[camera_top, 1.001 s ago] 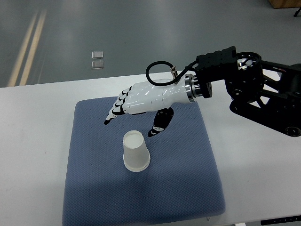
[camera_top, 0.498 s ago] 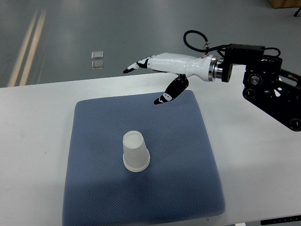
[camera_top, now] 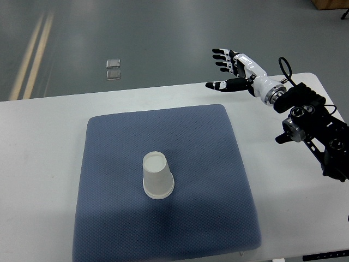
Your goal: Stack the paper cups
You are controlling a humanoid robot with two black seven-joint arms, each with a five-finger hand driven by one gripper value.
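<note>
A white paper cup [camera_top: 157,176] stands upside down near the middle of the blue-grey mat [camera_top: 103,218]. I cannot tell whether it is one cup or a stack. My right hand [camera_top: 229,68] is raised at the table's far edge, well up and to the right of the cup, with its fingers spread and holding nothing. Its black arm [camera_top: 313,125] comes in from the right edge. The left arm is out of view.
The mat lies on a white table [camera_top: 38,164]. Beyond the far edge is grey floor with yellow lines [camera_top: 30,54] and a small pale object [camera_top: 113,69].
My right hand has drawn back from just above the cup, swinging to the far right, off the mat. The cup has not moved.
</note>
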